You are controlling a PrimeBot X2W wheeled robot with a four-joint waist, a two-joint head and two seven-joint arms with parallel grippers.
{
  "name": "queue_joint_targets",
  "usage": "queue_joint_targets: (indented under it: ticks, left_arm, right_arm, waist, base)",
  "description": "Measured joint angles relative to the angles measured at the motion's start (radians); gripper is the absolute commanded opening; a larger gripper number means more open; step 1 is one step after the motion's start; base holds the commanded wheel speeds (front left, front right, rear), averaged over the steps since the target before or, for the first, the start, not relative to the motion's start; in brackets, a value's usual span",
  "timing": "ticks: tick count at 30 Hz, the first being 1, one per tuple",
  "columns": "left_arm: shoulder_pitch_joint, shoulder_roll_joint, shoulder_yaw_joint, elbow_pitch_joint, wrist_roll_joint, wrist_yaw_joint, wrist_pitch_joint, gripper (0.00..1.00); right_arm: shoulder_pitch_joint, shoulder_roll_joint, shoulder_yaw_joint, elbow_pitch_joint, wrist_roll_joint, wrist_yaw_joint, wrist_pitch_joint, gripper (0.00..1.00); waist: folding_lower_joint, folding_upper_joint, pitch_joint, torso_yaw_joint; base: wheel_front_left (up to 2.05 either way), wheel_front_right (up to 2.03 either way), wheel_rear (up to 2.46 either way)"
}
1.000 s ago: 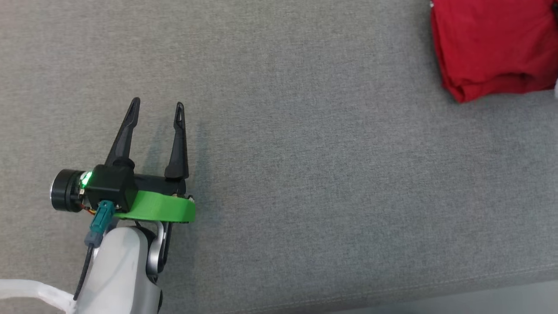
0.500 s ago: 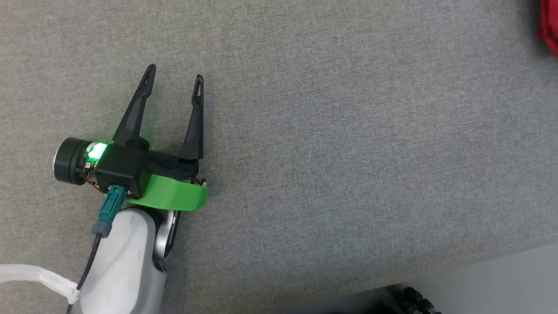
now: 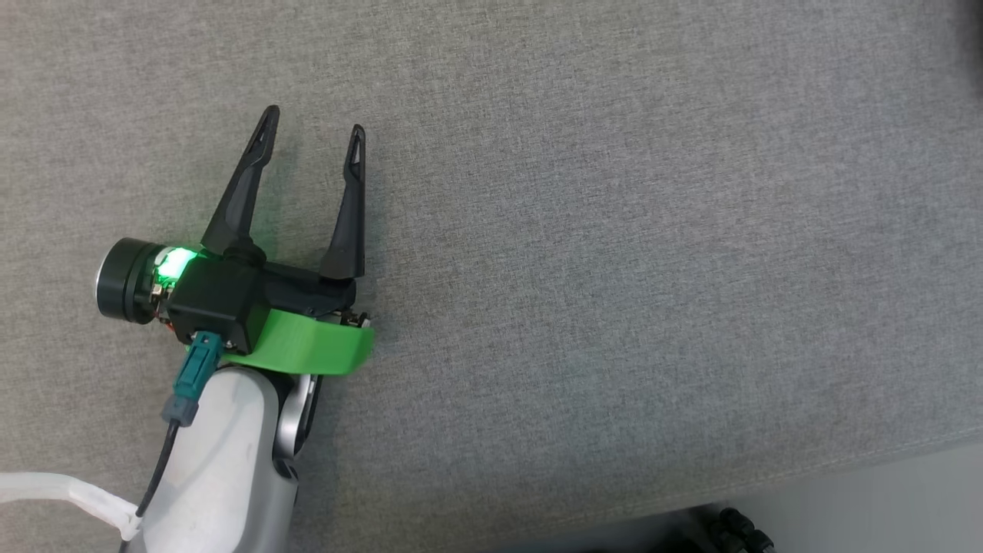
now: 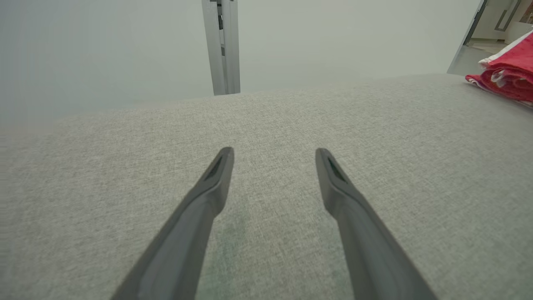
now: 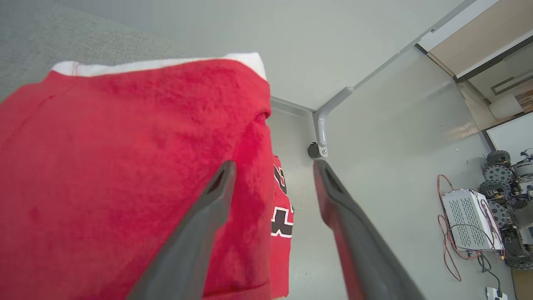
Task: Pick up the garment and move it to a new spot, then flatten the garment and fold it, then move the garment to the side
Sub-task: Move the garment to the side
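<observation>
Newly spread, right claw (image 5: 272,163) hangs over edge of red garment (image 5: 125,166).

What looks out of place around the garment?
The red garment sits at the edge of the grey surface, and a printed flap hangs over the side toward the floor. The right hand stands open at its edge.

The garment (image 5: 125,166) is bright red, with a white band along one edge and black characters outlined in white on a lower fold. The cushioned surface (image 3: 614,230) is a mottled grey weave. The left gripper (image 3: 312,121) has black fingers, a vivid green bracket (image 3: 307,349), a glowing green light (image 3: 175,261) and a teal plug (image 3: 196,376). The right gripper (image 5: 273,163) has dark grey fingers, one tinged red. The floor (image 5: 374,125) is pale grey.
</observation>
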Motion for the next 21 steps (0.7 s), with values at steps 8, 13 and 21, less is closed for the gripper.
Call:
queue_joint_targets:
  ticks: [8,13,21]
  left_arm:
    - [0.016,0.000,0.017,0.040,-0.024,0.014,-0.022,1.00]
    - [0.063,0.002,0.037,0.063,-0.044,0.022,-0.028,1.00]
    - [0.163,0.014,0.085,0.084,-0.088,0.038,-0.036,1.00]
  right_arm:
    - [-0.032,0.072,0.025,0.020,-0.052,0.000,-0.119,1.00]
    - [-0.019,0.145,0.035,0.012,-0.052,0.000,-0.184,1.00]
    - [0.084,0.274,0.039,-0.035,-0.039,0.000,-0.241,1.00]
  waist:
    - [0.0000,0.0000,-0.062,0.005]
    - [0.0000,0.0000,-0.127,0.015]
    - [-0.0001,0.0000,-0.250,0.044]
  base:
    - [0.00,0.00,0.00]
    - [0.00,0.00,0.00]
    - [0.00,0.00,0.00]
